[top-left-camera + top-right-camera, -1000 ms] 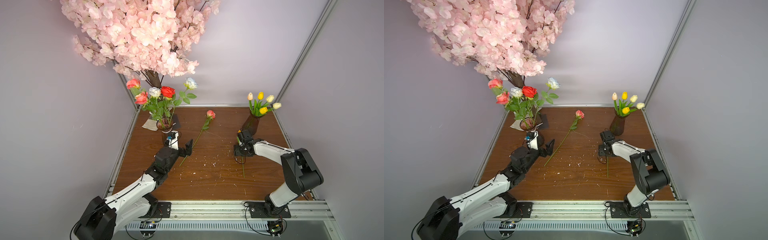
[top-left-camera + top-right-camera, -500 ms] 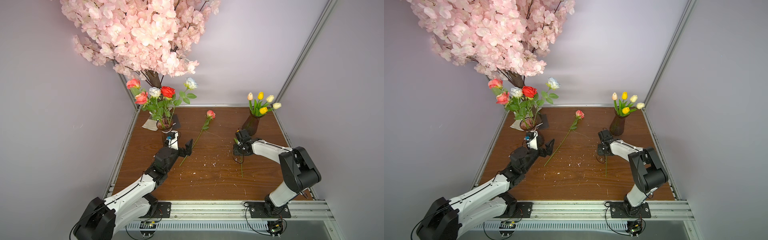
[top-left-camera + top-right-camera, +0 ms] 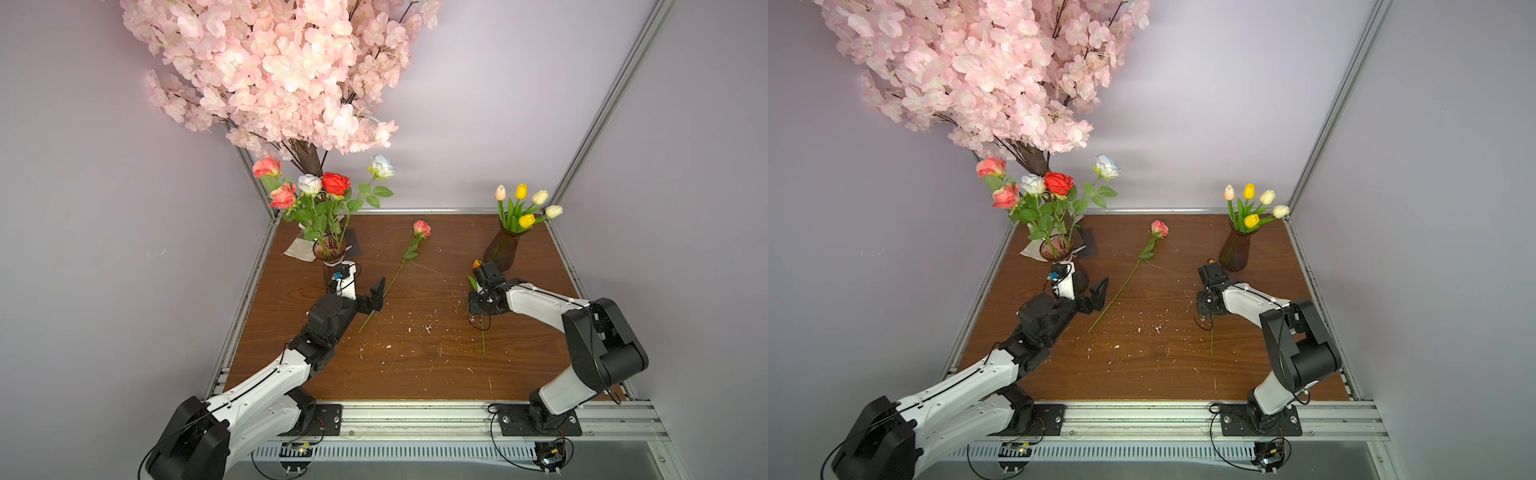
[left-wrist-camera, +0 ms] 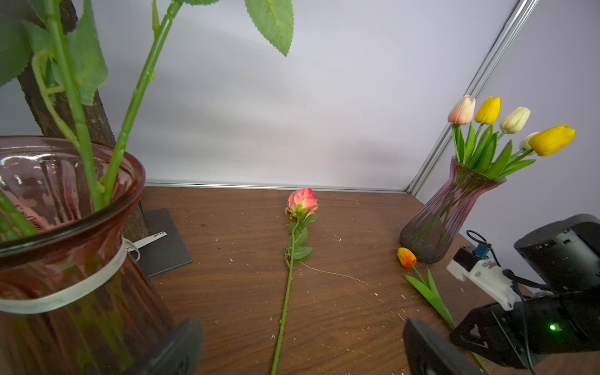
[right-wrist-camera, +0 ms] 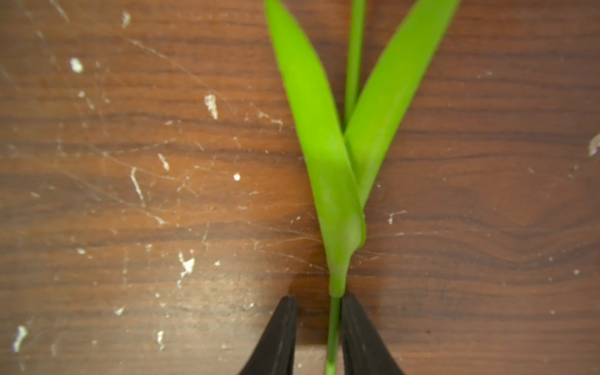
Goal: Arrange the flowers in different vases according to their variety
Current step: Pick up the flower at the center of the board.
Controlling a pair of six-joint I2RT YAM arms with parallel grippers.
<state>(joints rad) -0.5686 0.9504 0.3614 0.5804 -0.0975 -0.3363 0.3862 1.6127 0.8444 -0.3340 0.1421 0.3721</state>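
A coral rose (image 3: 422, 228) (image 4: 302, 201) lies in the middle of the wooden table, its stem running between the wide-apart fingers of my open left gripper (image 3: 361, 287) (image 4: 302, 347). Beside that gripper stands the banded vase (image 3: 330, 249) (image 4: 65, 259), which holds several roses (image 3: 328, 187). The other vase (image 3: 503, 249) (image 4: 444, 214) holds several tulips (image 3: 523, 203). An orange tulip (image 3: 476, 263) (image 4: 406, 257) lies in front of it. My right gripper (image 3: 478, 296) (image 5: 319, 297) straddles its stem just below the leaves (image 5: 324, 146). One finger touches the stem and a narrow gap shows on the other side.
The big pink blossom tree (image 3: 282, 70) overhangs the back left corner, its trunk behind the rose vase. A dark card (image 3: 353, 245) lies at its foot. White crumbs (image 3: 426, 328) dot the table. Walls close three sides and a metal rail (image 3: 415, 419) runs along the front.
The right gripper's jaws have narrowed around the tulip stem and the wrist has shifted slightly toward the tulip vase. The left arm has not moved.
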